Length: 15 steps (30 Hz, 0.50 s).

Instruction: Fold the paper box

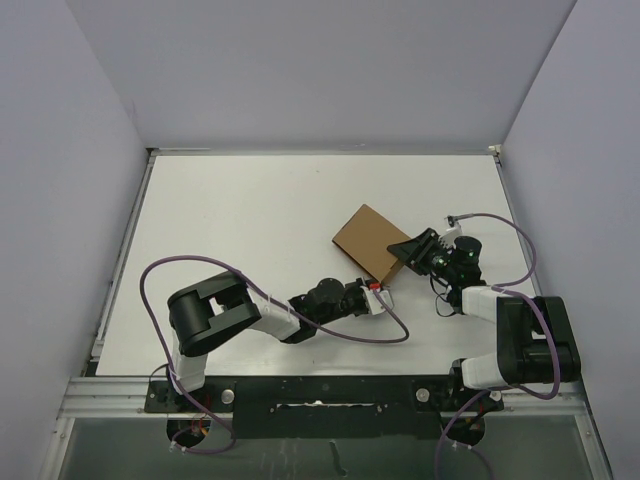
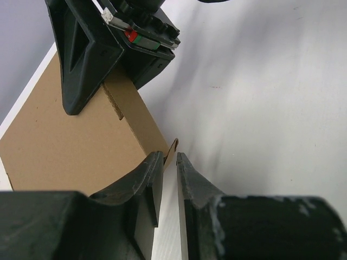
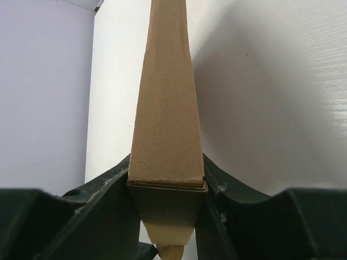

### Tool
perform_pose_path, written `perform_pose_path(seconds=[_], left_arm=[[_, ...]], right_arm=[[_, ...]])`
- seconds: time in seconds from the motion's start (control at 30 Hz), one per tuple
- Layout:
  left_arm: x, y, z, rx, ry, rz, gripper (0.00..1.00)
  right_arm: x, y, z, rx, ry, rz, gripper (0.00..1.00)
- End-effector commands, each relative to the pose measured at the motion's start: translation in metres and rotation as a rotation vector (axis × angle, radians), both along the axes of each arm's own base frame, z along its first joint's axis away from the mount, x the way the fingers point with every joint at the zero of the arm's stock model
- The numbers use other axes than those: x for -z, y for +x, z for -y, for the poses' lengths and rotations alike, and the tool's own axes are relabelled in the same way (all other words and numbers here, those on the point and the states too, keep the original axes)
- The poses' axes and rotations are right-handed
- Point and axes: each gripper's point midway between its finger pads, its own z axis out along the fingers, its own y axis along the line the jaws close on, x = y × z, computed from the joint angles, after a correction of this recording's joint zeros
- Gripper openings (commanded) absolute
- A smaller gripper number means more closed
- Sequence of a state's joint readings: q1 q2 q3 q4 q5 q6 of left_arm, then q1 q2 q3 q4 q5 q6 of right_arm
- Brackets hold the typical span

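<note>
Nearest us, the left gripper lies low over the table, reaching toward the near corner of the paper box. Its fingers are drawn almost together, leaving a thin slot. A small rounded tab at the box's corner stands in or just behind that slot. We cannot tell whether it is pinched.

Just beyond, the right gripper comes in from the right and is clamped across the box's right-hand end, one finger on each broad face. In its wrist view the box runs straight away from the palm, narrow side up. That puts the long axis from near-right to far-left, away from both arms.

The box sits right of table centre, folded up into shape. No opening shows, so we see nothing of any contents.

Our judgement: the right arm serves as the anchor. The left is nearer the loose tab, which lies directly ahead of its fingertips. The coming tuck depends on that alignment.
</note>
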<state>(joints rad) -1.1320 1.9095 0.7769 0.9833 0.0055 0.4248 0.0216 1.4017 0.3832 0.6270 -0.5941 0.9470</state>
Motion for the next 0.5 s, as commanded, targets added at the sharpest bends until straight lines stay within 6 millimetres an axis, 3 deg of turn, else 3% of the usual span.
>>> perform_pose_path(seconds=[0.0, 0.47], left_arm=[[-0.0041, 0.0022, 0.0059, 0.007, -0.031, 0.0, 0.14], [0.0012, 0.0037, 0.0004, 0.009, 0.056, 0.035, 0.1]], right_arm=[[-0.0057, 0.0063, -0.0027, -0.015, -0.015, 0.03, 0.22], [-0.0044, 0.0067, -0.0032, -0.016, -0.013, 0.022, 0.22]])
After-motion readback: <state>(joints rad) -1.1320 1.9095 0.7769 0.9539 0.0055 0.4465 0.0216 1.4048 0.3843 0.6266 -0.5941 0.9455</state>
